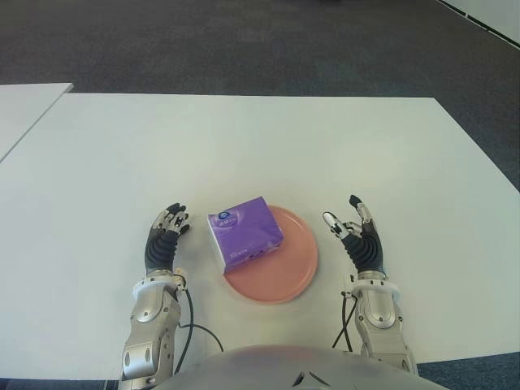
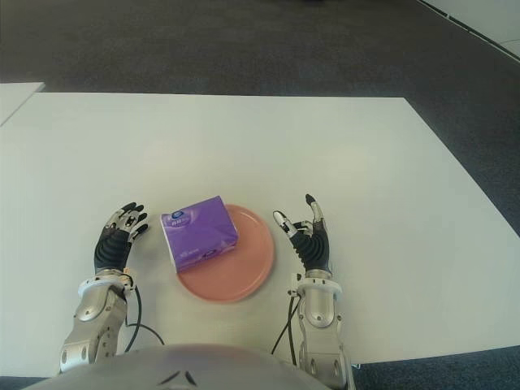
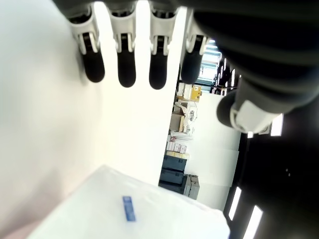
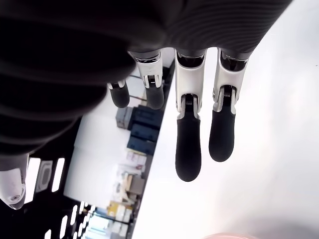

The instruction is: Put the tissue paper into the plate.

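Note:
A purple pack of tissue paper (image 1: 244, 232) lies on the left part of a round pink plate (image 1: 291, 264), overhanging its left rim a little. My left hand (image 1: 166, 236) is above the white table just left of the pack, fingers relaxed and empty, not touching it. My right hand (image 1: 355, 231) is to the right of the plate, fingers spread and holding nothing. In the left wrist view the pack (image 3: 134, 209) shows as a pale box beyond the extended fingertips (image 3: 127, 69).
The white table (image 1: 260, 146) stretches far ahead of the plate and hands. Another white table's corner (image 1: 24, 101) sits at the far left. Dark carpet (image 1: 268, 41) lies beyond. Black cables (image 1: 191, 329) trail from both wrists near the front edge.

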Controlling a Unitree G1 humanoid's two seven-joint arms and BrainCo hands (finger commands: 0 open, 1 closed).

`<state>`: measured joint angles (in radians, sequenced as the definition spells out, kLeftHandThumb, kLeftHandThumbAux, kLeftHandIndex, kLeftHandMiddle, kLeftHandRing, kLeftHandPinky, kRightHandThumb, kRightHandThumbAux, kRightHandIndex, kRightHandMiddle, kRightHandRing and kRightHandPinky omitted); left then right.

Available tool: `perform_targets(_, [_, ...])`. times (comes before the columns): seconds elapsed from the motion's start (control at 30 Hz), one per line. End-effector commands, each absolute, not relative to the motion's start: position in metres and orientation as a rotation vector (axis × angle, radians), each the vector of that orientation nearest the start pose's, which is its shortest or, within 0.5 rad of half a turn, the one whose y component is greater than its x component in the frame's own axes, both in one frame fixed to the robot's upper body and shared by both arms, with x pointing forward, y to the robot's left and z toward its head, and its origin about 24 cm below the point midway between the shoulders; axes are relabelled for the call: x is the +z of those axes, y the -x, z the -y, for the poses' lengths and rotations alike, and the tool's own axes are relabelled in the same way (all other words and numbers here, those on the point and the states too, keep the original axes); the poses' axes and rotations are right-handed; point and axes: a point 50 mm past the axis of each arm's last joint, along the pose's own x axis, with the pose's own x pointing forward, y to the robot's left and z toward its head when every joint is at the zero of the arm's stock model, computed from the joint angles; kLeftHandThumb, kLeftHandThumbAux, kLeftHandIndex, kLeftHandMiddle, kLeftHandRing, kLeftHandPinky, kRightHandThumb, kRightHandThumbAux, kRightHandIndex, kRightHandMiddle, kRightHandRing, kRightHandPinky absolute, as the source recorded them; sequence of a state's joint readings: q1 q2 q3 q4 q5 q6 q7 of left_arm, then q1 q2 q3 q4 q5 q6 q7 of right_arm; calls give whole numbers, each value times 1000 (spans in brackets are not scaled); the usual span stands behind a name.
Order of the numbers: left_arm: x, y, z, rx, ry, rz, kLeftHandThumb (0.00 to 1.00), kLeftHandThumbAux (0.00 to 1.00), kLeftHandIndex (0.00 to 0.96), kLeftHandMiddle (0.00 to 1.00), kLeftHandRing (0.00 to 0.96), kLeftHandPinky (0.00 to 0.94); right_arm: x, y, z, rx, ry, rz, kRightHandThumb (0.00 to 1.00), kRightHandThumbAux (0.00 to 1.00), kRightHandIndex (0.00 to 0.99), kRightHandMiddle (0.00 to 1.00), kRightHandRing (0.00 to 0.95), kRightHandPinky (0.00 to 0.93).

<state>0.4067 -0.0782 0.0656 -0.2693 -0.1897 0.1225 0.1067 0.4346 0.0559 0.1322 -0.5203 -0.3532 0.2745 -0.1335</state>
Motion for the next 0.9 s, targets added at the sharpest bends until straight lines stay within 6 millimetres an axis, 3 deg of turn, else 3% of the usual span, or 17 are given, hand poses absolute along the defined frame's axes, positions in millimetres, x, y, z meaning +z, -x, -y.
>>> perform_targets(0.03, [2, -166, -171, 293, 289, -267, 85, 549, 242, 252, 252, 283, 51, -168, 152, -219, 260, -178, 0, 470, 0, 91, 519, 483])
perform_targets(0.17, [0, -165, -170, 294, 270, -280, 106, 567, 240, 260, 265, 283, 51, -167, 152, -219, 260, -178, 0, 470, 0, 91, 519, 483])
perform_targets(0.2, [0, -165, -171, 293, 264, -280, 109, 570, 239, 261, 267, 282, 23, -179, 159, -150, 184, -185, 0, 470, 0, 91, 519, 483])
perform_targets(0.23, [-1, -165, -171, 292, 260, -280, 110, 573, 238, 261, 267, 280, 4, -186, 169, -128, 117, -183, 18, 479, 5, 73, 428, 404])
perform_targets(0.3, [-1, -165, -171, 291, 257, -280, 110, 579, 236, 261, 268, 275, -13, -190, 182, -131, 44, -168, 59, 505, 17, 29, 212, 212])
perform_targets(0.4, [-6, -165, -175, 278, 253, -266, 107, 585, 233, 257, 261, 263, -49, -203, 190, -122, -87, -263, 124, 531, 21, 9, 74, 76])
perform_targets(0.6, [-14, -164, -181, 231, 285, -250, 96, 563, 211, 217, 215, 204, -50, -196, 186, -122, -56, -274, 190, 542, 5, 0, 7, 8])
perform_targets(0.9, [-18, -162, -177, 195, 286, -229, 85, 531, 177, 157, 151, 172, -55, -198, 186, -88, -23, -201, 151, 530, 0, 0, 0, 0])
